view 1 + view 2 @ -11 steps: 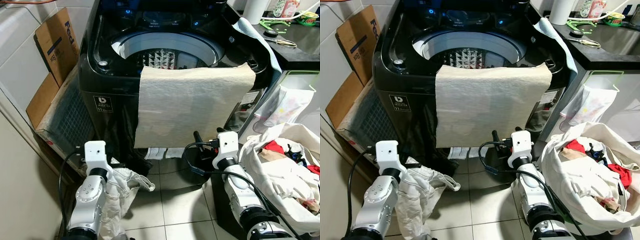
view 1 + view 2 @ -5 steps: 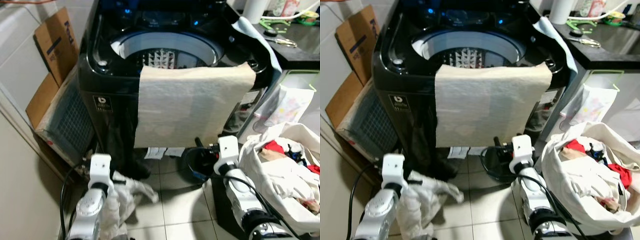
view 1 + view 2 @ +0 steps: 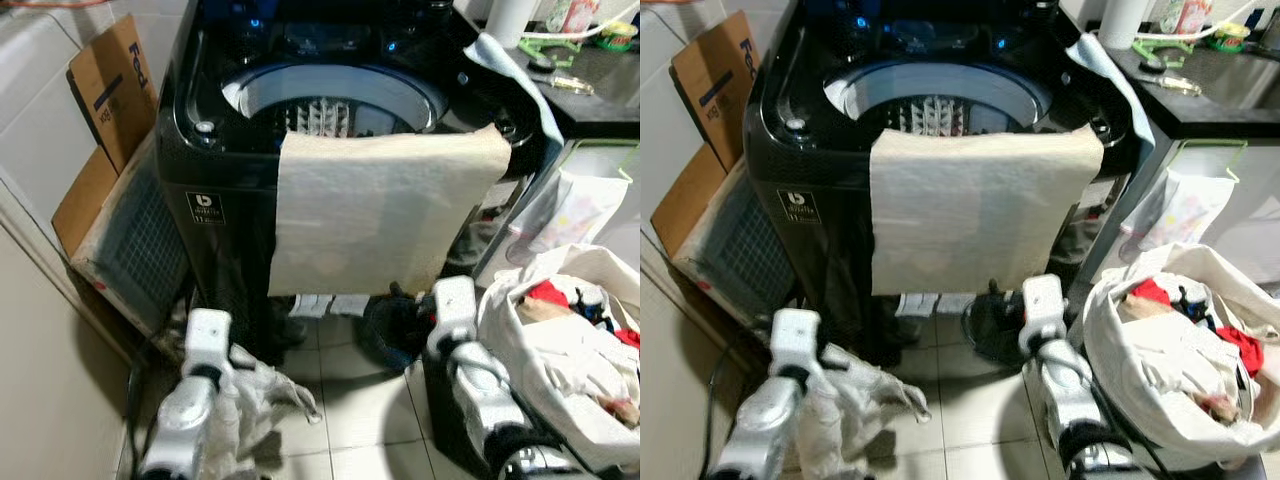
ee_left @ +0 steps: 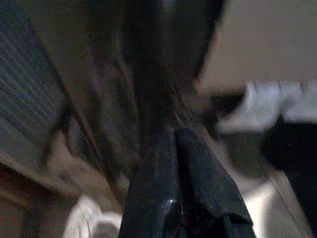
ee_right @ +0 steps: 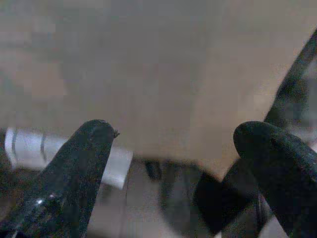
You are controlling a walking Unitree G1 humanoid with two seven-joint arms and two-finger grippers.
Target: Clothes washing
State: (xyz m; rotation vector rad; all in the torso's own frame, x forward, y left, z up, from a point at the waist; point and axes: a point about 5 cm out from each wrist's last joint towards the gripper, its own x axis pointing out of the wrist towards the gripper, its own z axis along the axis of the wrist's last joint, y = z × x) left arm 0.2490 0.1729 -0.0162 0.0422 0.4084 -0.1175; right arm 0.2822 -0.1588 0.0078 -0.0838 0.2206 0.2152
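Here, my left gripper (image 4: 173, 148) hangs low by the foot of the black washing machine (image 3: 200, 170), its fingers pressed together on a pale garment (image 3: 255, 385) that droops beside my arm toward the tiled floor (image 3: 350, 400). My right gripper (image 5: 183, 144) is spread wide and holds nothing, pointing at the beige towel (image 3: 380, 210) draped over the machine's front rim. The drum (image 3: 330, 100) stands open above. A white bag of laundry (image 3: 570, 350) sits just beside my right arm.
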